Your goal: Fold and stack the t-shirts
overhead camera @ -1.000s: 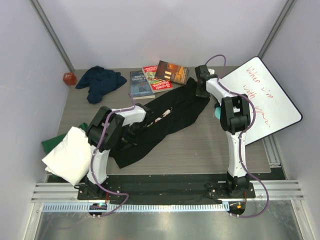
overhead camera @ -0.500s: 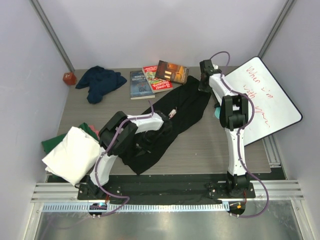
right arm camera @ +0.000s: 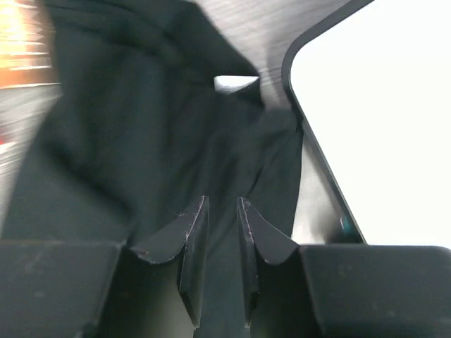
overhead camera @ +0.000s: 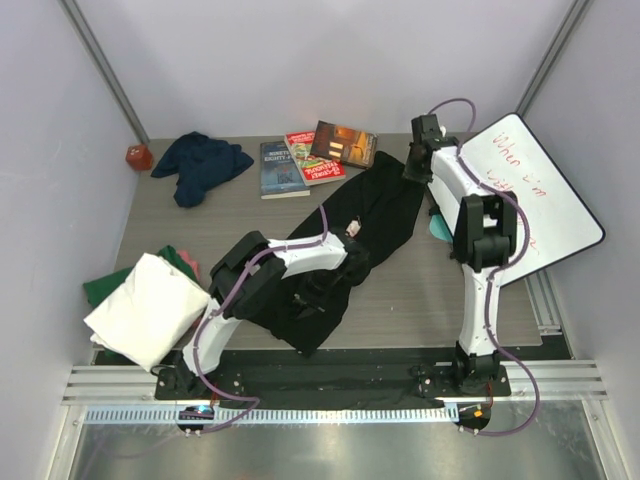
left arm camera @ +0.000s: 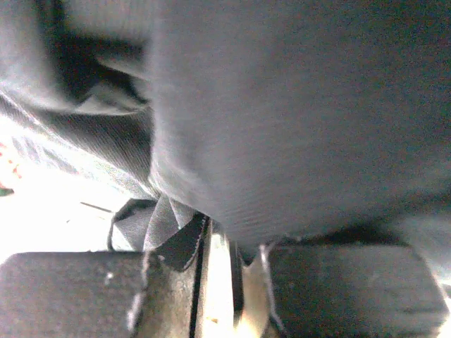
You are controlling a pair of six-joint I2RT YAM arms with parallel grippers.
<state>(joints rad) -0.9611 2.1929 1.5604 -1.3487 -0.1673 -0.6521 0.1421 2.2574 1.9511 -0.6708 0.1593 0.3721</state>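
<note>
The black t-shirt [overhead camera: 380, 215] lies diagonally across the table, its near end bunched under my left arm. My left gripper [overhead camera: 332, 283] sits low on that bunched end. In the left wrist view black cloth [left arm camera: 296, 127] fills the frame and a fold hangs over one fingertip [left arm camera: 176, 246]. The left gripper [left arm camera: 229, 243] has its jaws slightly apart, with light showing in the gap. My right gripper [overhead camera: 418, 172] hovers at the shirt's far corner. Its jaws [right arm camera: 222, 204] are parted over the black cloth [right arm camera: 127, 141], gripping nothing. A navy t-shirt [overhead camera: 200, 163] lies crumpled at the back left. Folded white [overhead camera: 150, 305] and green [overhead camera: 100, 288] t-shirts are at the left edge.
Three books [overhead camera: 313, 155] lie at the back centre, just beyond the shirt. A whiteboard [overhead camera: 530, 200] with red writing leans at the right, its edge [right arm camera: 380, 105] close to my right gripper. A red object [overhead camera: 138, 156] sits in the far left corner. Something teal [overhead camera: 437, 228] lies under the right arm.
My left gripper has dragged the shirt's near end to the right and toward the front, bunching it. The right gripper rose at the far corner. Both grippers' jaws have parted.
</note>
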